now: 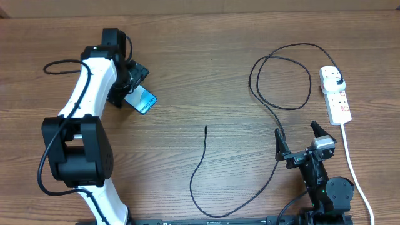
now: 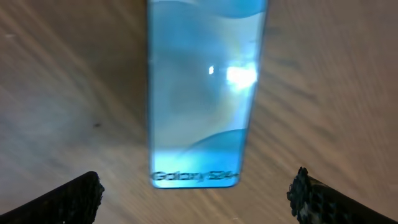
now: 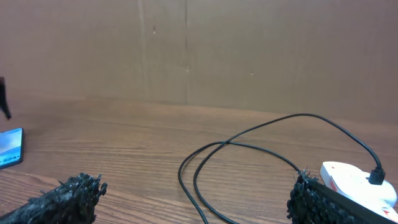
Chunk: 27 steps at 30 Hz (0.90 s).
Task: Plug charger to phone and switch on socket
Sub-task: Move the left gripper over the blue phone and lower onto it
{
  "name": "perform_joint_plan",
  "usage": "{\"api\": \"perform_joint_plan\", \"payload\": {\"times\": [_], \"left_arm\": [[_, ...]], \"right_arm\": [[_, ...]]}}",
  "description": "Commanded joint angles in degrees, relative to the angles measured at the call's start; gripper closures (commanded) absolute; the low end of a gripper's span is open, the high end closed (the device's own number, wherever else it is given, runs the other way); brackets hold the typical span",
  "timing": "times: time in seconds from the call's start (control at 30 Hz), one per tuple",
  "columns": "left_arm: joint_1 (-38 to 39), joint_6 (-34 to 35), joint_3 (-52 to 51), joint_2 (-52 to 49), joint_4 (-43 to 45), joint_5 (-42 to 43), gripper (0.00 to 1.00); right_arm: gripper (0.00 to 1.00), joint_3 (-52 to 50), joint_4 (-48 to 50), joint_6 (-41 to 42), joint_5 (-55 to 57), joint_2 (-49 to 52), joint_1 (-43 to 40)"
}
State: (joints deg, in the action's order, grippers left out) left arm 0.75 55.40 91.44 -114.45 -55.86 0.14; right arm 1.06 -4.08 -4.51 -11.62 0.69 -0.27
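the phone [image 1: 144,100], lying at upper left under the wide-open, empty left gripper [image 2: 198,196], is judged stiff and slippery, best taken by its long edges; the empty right gripper [image 1: 299,139] at lower right is also opened wide.

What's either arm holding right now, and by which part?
Nothing held: left gripper is open above the phone, fingers clear of its edges; right gripper is open and empty, near the charger.

Table [image 1: 200,69]: brown wood-grain top.
Phone [image 1: 144,101]: flat, screen up, at 10 o'clock.
Charger [image 1: 205,134]: connector tip near centre, cable sweeps past 6 o'clock, loops at 2 o'clock, plug head in the socket.
Socket [image 1: 337,101]: at 3 o'clock; white cord [image 1: 350,164] runs toward 5 o'clock.
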Motion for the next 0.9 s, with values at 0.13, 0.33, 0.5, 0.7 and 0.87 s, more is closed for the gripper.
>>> {"api": "perform_joint_plan", "payload": {"times": [0.13, 0.33, 0.5, 0.7, 0.87], "left_arm": [[3.8, 4.24, -1.03, -2.23, 2.62, -0.76, 0.0], [3.65, 4.17, -1.03, -5.62, 1.92, -0.87, 0.0], [2.51, 3.96, -1.03, -6.08, 1.66, -1.14, 0.0], [1.22, 3.69, -1.03, -6.1, -1.14, -1.25, 0.0], [0.7, 4.13, -1.01, -6.1, -0.63, -0.55, 0.0]], "right_arm": [[0.0, -0.61, 0.31, -0.07, 0.0, -0.52, 0.22], [0.0, -0.61, 0.31, -0.07, 0.0, -0.52, 0.22], [0.0, -0.61, 0.31, -0.07, 0.0, -0.52, 0.22], [0.0, -0.61, 0.31, -0.07, 0.0, -0.52, 0.22], [0.0, -0.61, 0.31, -0.07, 0.0, -0.52, 0.22]]}}
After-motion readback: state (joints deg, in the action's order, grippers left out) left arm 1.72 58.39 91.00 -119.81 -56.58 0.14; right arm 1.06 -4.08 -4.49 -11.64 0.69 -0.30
